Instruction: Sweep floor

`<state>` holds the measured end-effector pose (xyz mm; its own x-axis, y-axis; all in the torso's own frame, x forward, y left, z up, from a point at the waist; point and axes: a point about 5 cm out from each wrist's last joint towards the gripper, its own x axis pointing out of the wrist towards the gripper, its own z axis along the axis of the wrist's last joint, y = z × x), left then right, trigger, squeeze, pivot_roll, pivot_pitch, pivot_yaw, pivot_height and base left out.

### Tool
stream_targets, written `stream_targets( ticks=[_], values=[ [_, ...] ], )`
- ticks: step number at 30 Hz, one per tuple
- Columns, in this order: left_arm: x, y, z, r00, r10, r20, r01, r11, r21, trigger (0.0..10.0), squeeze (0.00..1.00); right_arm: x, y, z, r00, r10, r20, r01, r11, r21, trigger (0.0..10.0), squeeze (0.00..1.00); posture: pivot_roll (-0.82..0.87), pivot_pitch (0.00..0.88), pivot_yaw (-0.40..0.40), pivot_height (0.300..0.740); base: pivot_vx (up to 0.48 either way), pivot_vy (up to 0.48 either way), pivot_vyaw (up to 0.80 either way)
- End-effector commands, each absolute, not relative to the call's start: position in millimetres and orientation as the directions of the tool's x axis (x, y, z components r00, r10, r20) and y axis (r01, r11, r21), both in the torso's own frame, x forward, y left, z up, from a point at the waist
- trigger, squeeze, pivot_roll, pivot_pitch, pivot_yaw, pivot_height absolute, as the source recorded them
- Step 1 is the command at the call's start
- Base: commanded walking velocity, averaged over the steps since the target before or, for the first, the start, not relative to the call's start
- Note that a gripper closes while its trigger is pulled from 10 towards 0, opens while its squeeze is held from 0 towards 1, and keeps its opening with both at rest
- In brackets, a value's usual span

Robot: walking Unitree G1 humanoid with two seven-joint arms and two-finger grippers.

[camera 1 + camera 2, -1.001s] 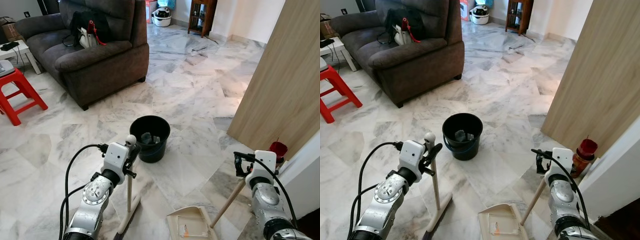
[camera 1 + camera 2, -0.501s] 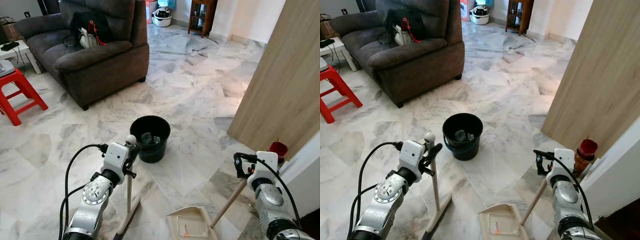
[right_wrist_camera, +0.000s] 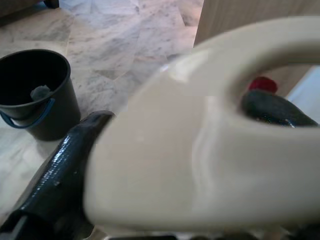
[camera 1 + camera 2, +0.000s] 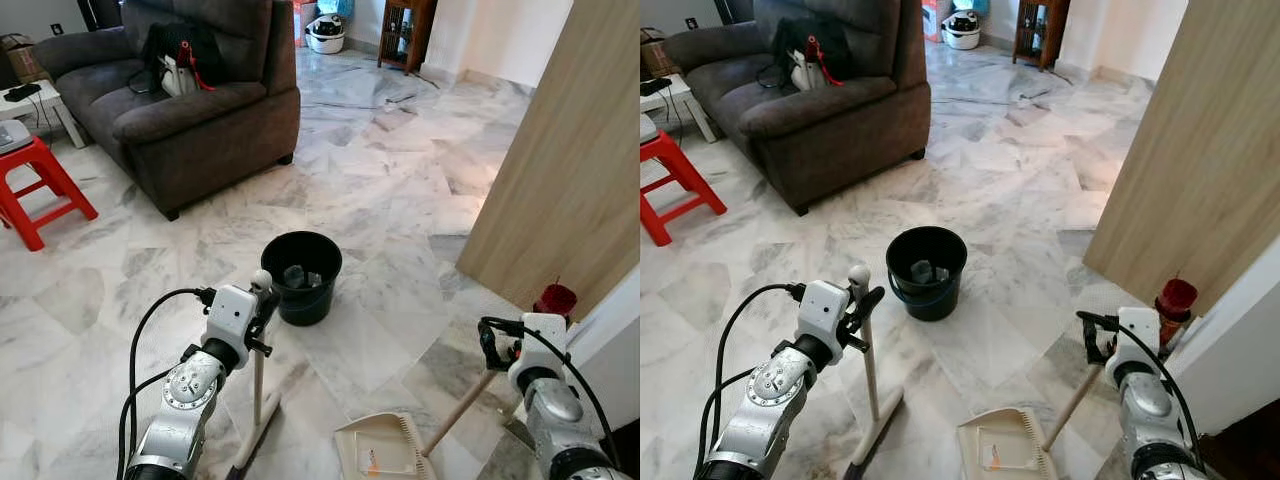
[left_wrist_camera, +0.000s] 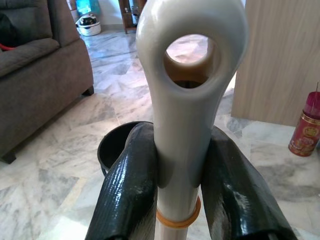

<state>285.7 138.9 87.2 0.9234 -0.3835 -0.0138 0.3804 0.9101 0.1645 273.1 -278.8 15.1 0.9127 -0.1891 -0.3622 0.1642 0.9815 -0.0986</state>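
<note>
Left eye view: the right claw [image 4: 497, 343] has drawn back toward the robot's right since a second ago, tilting the dustpan [image 4: 385, 447] handle lower; the pan sits flat on the marble floor [image 4: 400, 190], mouth facing the broom [image 4: 258, 385]. Collection is judged imminent. The broom's long axis stands near upright, head down, beside the black bucket [image 4: 300, 277].

Left wrist view: the left claw [image 5: 179, 170] is clamped round the broom handle.

Right wrist view: the right claw is closed on the dustpan handle.
</note>
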Motion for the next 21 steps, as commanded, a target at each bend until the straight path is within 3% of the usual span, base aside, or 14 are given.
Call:
stream_targets(
  ticks=[1,14,15,16,21],
  values=[
    [287.3,137.7,95.9,0.919,-0.394,0.019,0.385,0.907,0.172,10.0,0.0,272.8,-281.0,15.8,0.912,-0.187,-0.364,0.164,0.982,-0.095,10.0,0.0,0.12,0.0,0.013,0.74,0.0,0.0,0.0],
    [287.6,137.5,95.8,0.92,-0.392,0.019,0.384,0.908,0.169,10.0,0.0,272.2,-280.1,14.2,0.909,-0.176,-0.379,0.156,0.984,-0.082,10.0,0.0,0.12,0.0,0.01,0.74,0.0,0.0,0.0],
    [287.6,137.4,95.8,0.92,-0.392,0.019,0.384,0.908,0.169,10.0,0.0,271.6,-279.2,13.0,0.907,-0.171,-0.384,0.151,0.985,-0.084,1.4,0.0,0.12,0.0,0.01,0.74,0.0,0.0,0.0],
    [287.6,137.4,95.8,0.919,-0.393,0.019,0.384,0.908,0.169,10.0,0.0,271.0,-278.7,12.1,0.906,-0.171,-0.388,0.149,0.985,-0.085,0.0,0.0,0.12,0.0,0.01,0.74,0.0,0.0,0.0],
    [287.4,137.4,95.8,0.919,-0.394,0.018,0.386,0.907,0.167,10.0,0.0,270.3,-275.2,9.4,0.904,-0.141,-0.404,0.121,0.99,-0.076,0.0,0.0,0.12,0.0,0.011,0.74,0.0,0.0,0.0]
  ],
)
